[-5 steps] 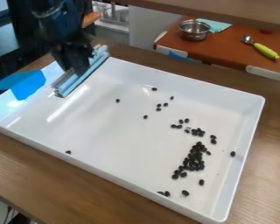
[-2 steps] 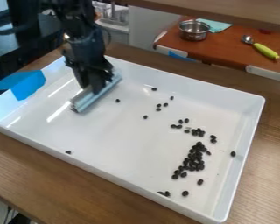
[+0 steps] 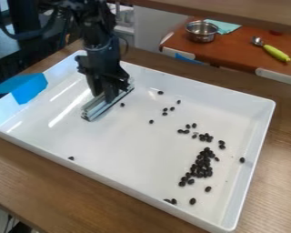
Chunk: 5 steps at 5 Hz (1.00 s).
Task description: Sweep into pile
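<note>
The gripper hangs down over the upper-left part of the white tray, shut on a long pale sweeping bar. The bar lies slantwise, low over the tray floor, its right end close to one dark bean. Dark beans form an elongated pile in the right part of the tray. Several smaller groups and single beans lie around it, among them beans between the bar and the pile. One bean rests by the near left wall and another near the right wall.
The tray has raised walls and stands on a wooden table. Blue tape covers part of its left wall. Behind, a red-brown surface holds a metal pot, a teal cloth and a green-handled scoop.
From the tray's upper-left edge, the gripper and bar have moved right and toward the camera, lower over the tray. The main pile looks unchanged.
</note>
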Each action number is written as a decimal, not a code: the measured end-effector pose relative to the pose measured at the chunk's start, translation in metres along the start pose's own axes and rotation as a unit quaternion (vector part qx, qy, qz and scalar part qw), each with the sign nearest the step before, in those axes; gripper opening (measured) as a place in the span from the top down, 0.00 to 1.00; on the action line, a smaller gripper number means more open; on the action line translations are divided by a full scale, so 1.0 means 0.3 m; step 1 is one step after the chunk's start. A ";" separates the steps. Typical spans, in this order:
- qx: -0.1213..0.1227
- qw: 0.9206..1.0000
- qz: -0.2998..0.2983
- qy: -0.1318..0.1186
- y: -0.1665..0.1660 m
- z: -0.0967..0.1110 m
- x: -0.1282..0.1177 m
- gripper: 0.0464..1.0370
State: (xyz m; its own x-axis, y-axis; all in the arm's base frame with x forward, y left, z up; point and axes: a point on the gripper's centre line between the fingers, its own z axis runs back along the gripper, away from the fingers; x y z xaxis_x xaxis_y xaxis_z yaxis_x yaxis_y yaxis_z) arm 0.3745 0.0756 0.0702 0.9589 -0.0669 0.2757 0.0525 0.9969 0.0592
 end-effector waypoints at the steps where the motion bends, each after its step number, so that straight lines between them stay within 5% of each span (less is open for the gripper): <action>1: 0.001 1.000 -0.012 -0.003 -0.059 -0.006 0.019 0.71; 5: -0.017 0.999 -0.050 -0.013 -0.208 -0.005 0.021 0.71</action>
State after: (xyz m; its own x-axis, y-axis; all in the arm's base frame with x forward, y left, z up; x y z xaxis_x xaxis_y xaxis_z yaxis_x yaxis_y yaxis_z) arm 0.3777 0.0131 0.0669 0.9406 -0.1671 0.2954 0.1577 0.9859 0.0557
